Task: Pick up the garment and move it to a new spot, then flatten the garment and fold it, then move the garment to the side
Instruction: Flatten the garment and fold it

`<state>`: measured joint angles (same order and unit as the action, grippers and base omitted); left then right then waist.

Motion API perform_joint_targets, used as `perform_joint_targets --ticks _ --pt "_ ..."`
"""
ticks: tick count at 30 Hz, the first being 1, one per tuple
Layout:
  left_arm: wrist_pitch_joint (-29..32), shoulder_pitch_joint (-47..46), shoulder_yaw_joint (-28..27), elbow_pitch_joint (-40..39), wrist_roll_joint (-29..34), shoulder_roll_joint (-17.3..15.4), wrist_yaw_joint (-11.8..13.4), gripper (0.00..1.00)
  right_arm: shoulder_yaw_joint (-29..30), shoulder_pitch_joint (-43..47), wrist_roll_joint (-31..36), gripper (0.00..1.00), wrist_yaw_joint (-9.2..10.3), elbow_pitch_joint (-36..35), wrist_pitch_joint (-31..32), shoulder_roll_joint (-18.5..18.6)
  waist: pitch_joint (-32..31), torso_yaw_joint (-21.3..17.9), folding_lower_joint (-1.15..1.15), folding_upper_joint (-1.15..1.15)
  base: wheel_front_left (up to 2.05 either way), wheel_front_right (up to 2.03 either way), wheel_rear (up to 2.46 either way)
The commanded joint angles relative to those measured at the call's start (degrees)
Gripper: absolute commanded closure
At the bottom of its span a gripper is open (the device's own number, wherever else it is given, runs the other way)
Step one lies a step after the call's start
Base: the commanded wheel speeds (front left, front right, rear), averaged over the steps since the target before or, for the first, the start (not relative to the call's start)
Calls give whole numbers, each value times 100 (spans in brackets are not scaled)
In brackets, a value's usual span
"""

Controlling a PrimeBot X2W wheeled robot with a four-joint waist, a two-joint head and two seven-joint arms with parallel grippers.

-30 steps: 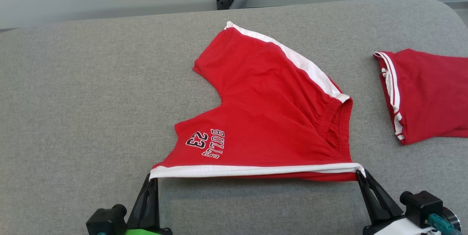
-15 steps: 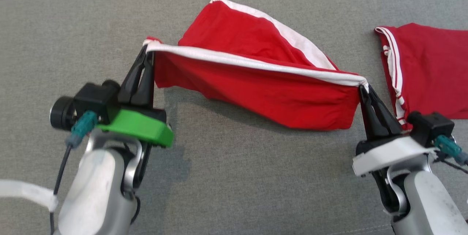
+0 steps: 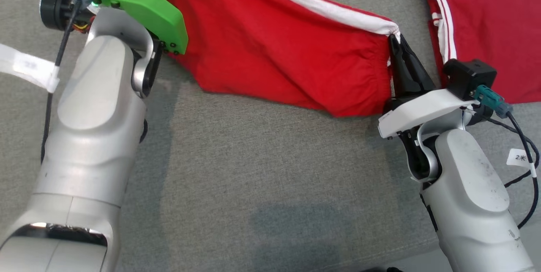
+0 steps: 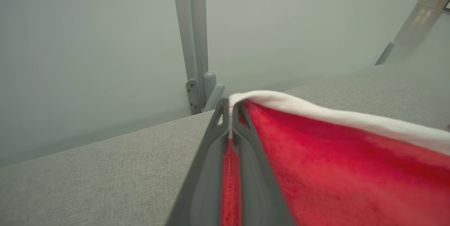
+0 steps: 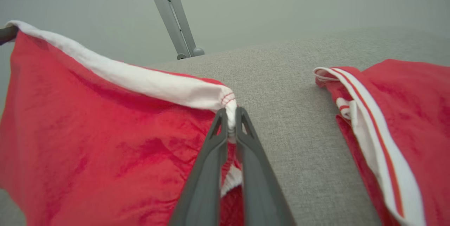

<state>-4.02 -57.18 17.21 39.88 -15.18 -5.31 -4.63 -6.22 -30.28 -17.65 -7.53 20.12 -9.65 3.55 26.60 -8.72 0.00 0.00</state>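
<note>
Holding the red garment (image 3: 274, 43) stretched between two end effectors, hanging over the grey worktop (image 3: 253, 179).
The left end effector (image 4: 230, 108) is clamped on one corner of its white band, and the right end effector (image 3: 396, 41) on the other. A second red garment (image 3: 486, 31) lies flat to the right. A second ago the held one lay spread flat, print showing.

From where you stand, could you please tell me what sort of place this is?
Probably a robot test lab, not a home: a wide table covered in grey fabric, a bare pale wall with a metal post, and red shorts beside a second red garment.
</note>
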Motion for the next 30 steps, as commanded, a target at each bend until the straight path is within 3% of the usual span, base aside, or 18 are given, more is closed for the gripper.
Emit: perform_joint_targets --ticks 1,10,11,12,13,14,19,24,30 --pt "-137 -336 -32 401 -32 -7 -22 100 -36 -183 -52 100 9 173 -111 -16 333 -393 0 0 0 0 0" --pt "-183 -1229 -31 2200 -113 -35 -55 100 -615 -660 -353 100 9 761 -343 -52 512 -747 0 0 0 0 0" --pt "-184 -1281 -30 2325 -135 -23 -84 89 -666 -681 -360 100 9 809 -365 -55 521 -757 0 0 0 0 0" --pt "-182 -1315 -5 2441 -145 -9 -102 54 -693 -702 -375 74 9 844 -378 -57 528 -758 0 0 0 0 0" --pt "-173 -1319 7 2542 -163 8 -127 0 -711 -712 -389 22 9 871 -397 -56 528 -752 0 0 0 0 0" --pt "-208 -1326 7 2629 -185 26 -146 0 -754 -704 -365 0 9 892 -421 -57 521 -741 0 0 0 0 0" --pt "-816 -1144 -18 2706 -324 83 -188 0 -817 -427 -219 0 9 711 -518 41 408 -594 0 0 0 0 0" --pt "-1098 -776 -86 2290 -306 80 -23 0 -601 -62 115 0 9 39 -559 236 256 -401 0 0 0 0 0" --pt "-1116 245 -436 511 -190 -9 254 0 111 454 556 0 9 -1033 -562 204 63 -171 0 0 0 0 0"
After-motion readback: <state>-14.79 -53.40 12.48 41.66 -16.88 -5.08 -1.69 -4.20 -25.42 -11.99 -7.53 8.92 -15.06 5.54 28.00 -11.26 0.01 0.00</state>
